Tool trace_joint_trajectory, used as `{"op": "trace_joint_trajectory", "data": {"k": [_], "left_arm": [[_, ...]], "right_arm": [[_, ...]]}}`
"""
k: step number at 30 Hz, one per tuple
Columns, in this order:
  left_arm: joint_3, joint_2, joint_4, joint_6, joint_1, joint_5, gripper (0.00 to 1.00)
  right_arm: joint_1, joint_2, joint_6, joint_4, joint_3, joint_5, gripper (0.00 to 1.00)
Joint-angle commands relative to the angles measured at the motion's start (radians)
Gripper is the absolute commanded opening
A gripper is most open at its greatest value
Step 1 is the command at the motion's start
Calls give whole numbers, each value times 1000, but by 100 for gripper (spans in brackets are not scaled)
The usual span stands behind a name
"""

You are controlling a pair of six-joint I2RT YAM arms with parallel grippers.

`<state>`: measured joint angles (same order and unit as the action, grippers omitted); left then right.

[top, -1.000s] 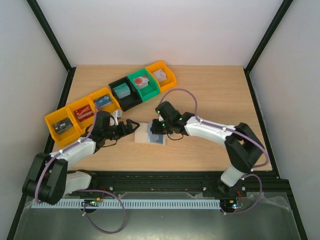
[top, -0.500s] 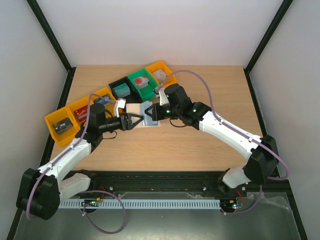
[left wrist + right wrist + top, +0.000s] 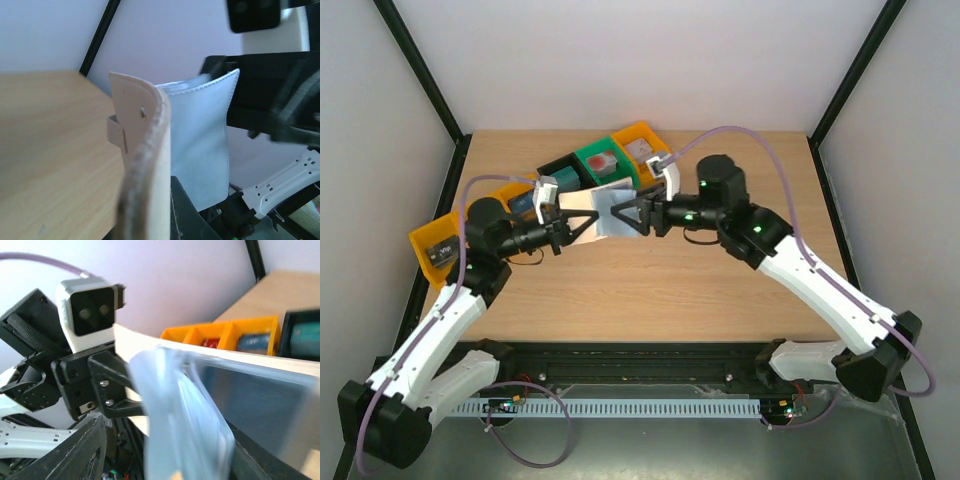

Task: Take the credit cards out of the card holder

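Observation:
The card holder [image 3: 592,208] hangs in the air over the table, beige outside and light blue inside, between my two grippers. My left gripper [image 3: 578,226] is shut on its beige edge [image 3: 145,165]; one dark finger [image 3: 200,225] shows behind the blue pocket [image 3: 200,145]. My right gripper [image 3: 640,212] faces it from the right with its fingers [image 3: 85,455] spread wide. The blue flap [image 3: 185,415] hangs blurred between them, touching neither that I can see. The credit cards are hidden; none shows in any view.
A curved row of bins lies behind the holder: yellow [image 3: 442,252], orange [image 3: 480,222], black [image 3: 565,178], green [image 3: 605,165] and another yellow one [image 3: 645,148], each holding small items. The black frame posts stand at the table's far corners.
The holder was open in the shut right gripper, low over the table, a second ago. Both arms have carried it up and back toward the bins; the left gripper closed on it and the right gripper's jaws opened.

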<state>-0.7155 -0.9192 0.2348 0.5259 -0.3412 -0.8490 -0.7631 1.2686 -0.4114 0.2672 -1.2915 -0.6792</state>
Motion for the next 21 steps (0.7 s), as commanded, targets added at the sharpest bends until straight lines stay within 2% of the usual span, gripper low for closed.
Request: {"op": "trace_joint_trajectory", "data": {"k": [1,9,13,17,21], "left_arm": [[-64,75,76,-46,16,-9,2],[-78,123,180,-46,48,-33,2],[-81,139,244,-54,59,-52,2],[-85,153,295,-51,63,-67,2],[-95,150,339,-30,63,-86,2]], "right_arm": [[28,-64,84,-28,-52,-40,57],[65,-75,209,57,-154,-144,51],[96,-72,263,137,-222,-90,53],[129,-82,272,162,-270,-25,65],[130,-70,254,149,-285,13,91]]}}
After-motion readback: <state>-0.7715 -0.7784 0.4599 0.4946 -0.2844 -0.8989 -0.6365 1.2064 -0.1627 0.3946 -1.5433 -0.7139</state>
